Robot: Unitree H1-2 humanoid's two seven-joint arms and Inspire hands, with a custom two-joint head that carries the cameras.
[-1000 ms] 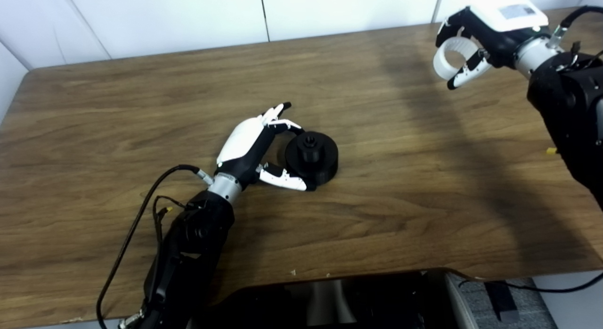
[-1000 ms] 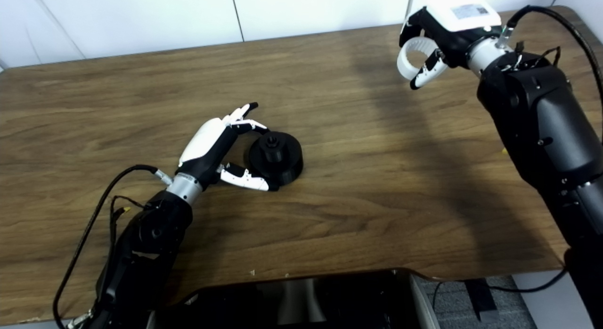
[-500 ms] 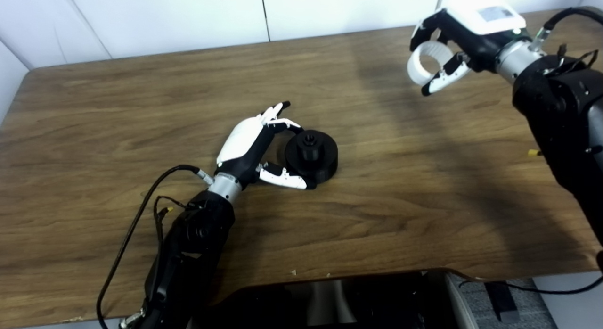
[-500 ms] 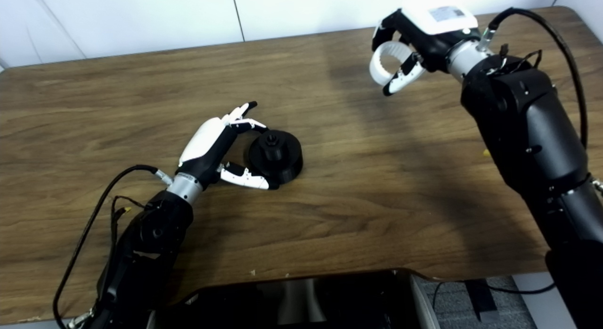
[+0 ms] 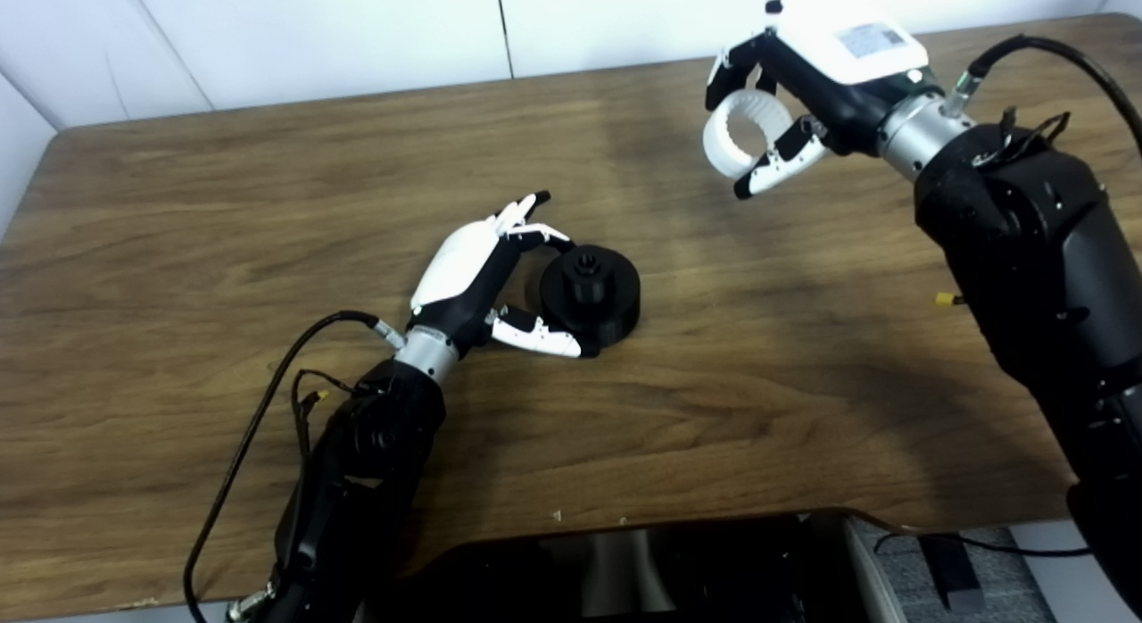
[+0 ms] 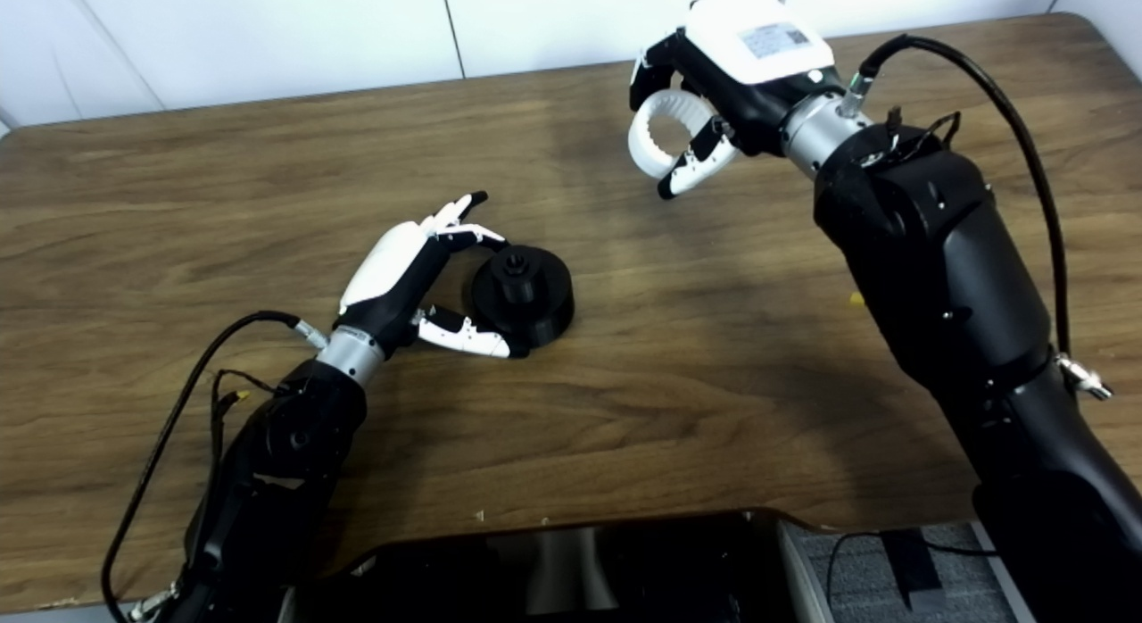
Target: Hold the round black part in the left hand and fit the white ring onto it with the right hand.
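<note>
The round black part (image 5: 591, 298) rests on the wooden table (image 5: 178, 248) near its middle, a small hub standing up from its top. My left hand (image 5: 486, 279) grips it from the left, fingers on its far rim and thumb on its near side. The white ring (image 5: 745, 141) hangs in the air above the table's far right, held in my right hand (image 5: 807, 92), which is shut on it. Ring and black part are well apart.
A dark screen or tray (image 5: 624, 569) lies at the table's near edge. White wall panels (image 5: 357, 34) stand behind the table. A black cable (image 5: 259, 427) trails from my left arm.
My right hand has carried the white ring leftward and slightly nearer, toward the table's middle. The left hand and the black part have stayed still.
</note>
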